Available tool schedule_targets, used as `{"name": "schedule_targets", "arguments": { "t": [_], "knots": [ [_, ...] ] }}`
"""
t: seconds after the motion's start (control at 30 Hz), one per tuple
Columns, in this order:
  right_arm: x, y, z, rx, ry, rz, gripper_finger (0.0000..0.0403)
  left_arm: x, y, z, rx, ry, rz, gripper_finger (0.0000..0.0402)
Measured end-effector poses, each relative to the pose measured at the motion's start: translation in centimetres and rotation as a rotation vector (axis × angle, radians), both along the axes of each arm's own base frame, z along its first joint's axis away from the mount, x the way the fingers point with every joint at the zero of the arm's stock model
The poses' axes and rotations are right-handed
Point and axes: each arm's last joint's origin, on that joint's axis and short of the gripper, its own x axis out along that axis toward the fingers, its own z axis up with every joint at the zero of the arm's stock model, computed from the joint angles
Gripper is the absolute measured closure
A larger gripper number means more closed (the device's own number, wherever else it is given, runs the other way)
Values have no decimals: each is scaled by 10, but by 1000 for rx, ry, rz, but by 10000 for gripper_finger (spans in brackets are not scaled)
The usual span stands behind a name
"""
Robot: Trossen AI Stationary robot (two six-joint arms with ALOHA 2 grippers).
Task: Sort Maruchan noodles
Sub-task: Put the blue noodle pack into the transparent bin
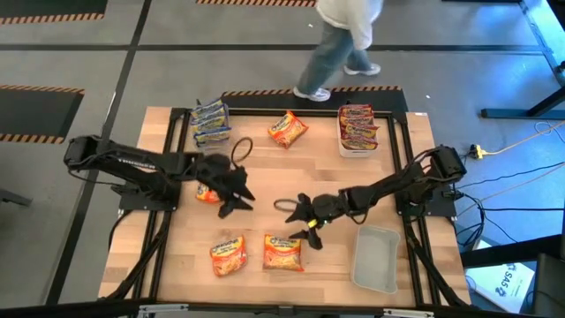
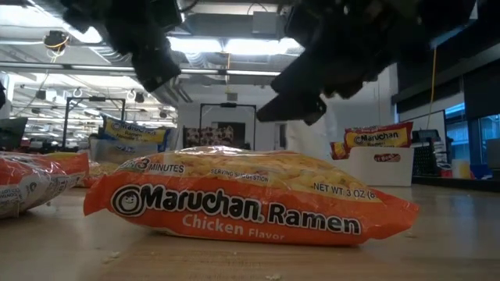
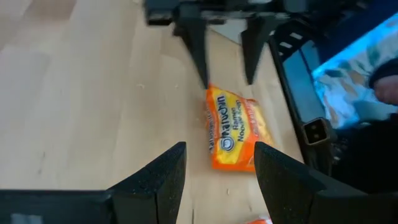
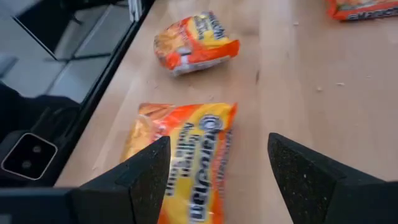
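Observation:
Several orange Maruchan noodle packets lie flat on the wooden table. One orange packet (image 1: 282, 252) (image 4: 186, 155) lies near the front edge, and my right gripper (image 1: 300, 221) (image 4: 217, 180) hovers open just above and beyond it, clear of it. A second packet (image 1: 228, 254) lies to its left. A third (image 1: 207, 193) shows partly under my left arm. My left gripper (image 1: 240, 196) (image 3: 217, 180) hangs open over the table's middle, with nothing between its fingers. Another orange packet (image 1: 287, 130) lies at the back.
Blue-and-yellow packets (image 1: 210, 122) are stacked in a tub at the back left. Red packets (image 1: 357, 128) fill a white tub at the back right. A clear tub (image 1: 375, 256) with nothing in it stands at the front right. A person (image 1: 340, 44) walks beyond the far edge.

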Motion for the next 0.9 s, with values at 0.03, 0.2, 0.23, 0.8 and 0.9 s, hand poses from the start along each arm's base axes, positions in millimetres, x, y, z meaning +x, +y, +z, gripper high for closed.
{"name": "schedule_targets", "arguments": {
  "t": [0.03,0.2,0.23,0.8,0.9],
  "knots": [
    [1,6,3,-13,12,2,150,-1,-7,-4,3,-2,7,220],
    [0,38,14,-61,57,-7,150,-3,-43,-24,-7,-28,12,220],
    [-1,45,16,-63,55,-9,150,-3,-50,-26,-19,-43,0,220],
    [-30,95,11,352,292,-283,150,26,-139,-77,-47,-112,-56,220],
    [-30,94,3,445,367,-369,150,37,-146,-85,-33,-105,-62,220]
  ]
}}
